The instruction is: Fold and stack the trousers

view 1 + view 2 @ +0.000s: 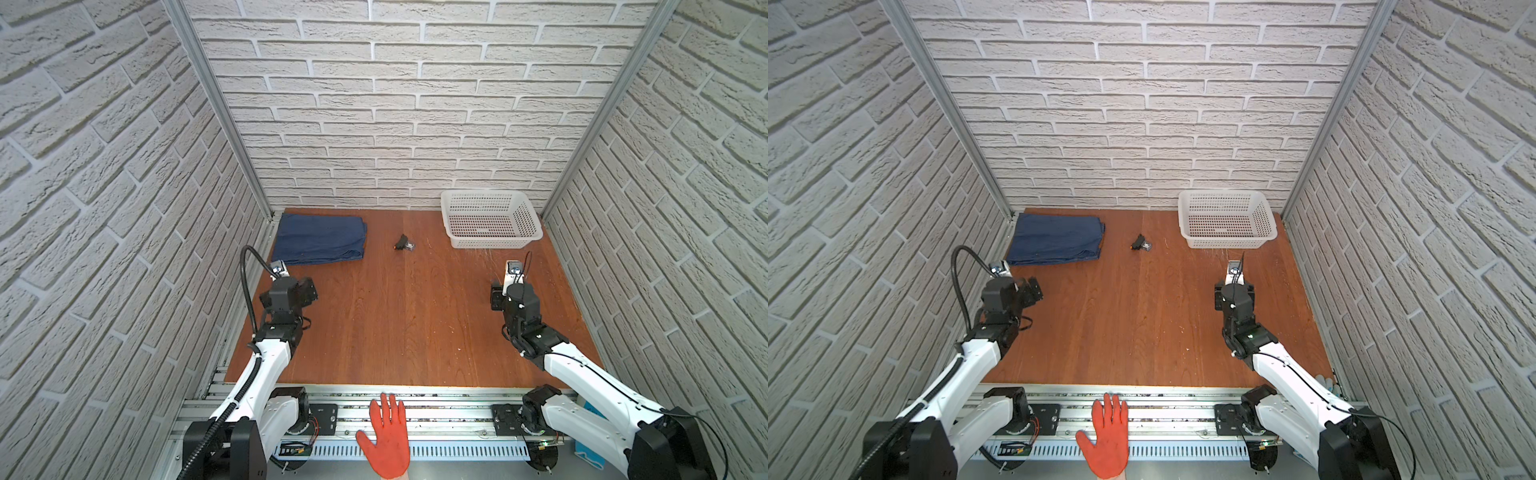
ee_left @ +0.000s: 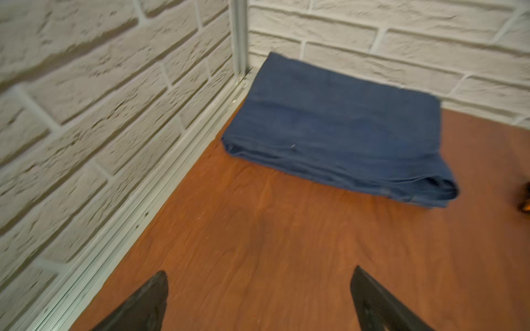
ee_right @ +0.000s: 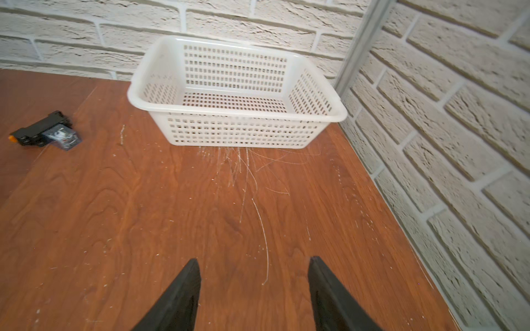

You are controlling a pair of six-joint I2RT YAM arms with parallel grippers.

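My left jaws stand wide apart and empty above the tabletop (image 2: 258,229). The trousers (image 2: 329,129) lie folded ahead of them, well apart, in the corner. My right jaws are parted and hold nothing, with a white basket (image 3: 238,131) ahead.

White slotted plastic basket (image 1: 490,243) in the far right corner of a wood-grain tabletop (image 1: 395,324), pale scratches (image 3: 246,172) just before it. Left of it, apart, a small black part (image 3: 43,131) with clear casing and orange tip. Brick-pattern walls (image 1: 374,104) around.
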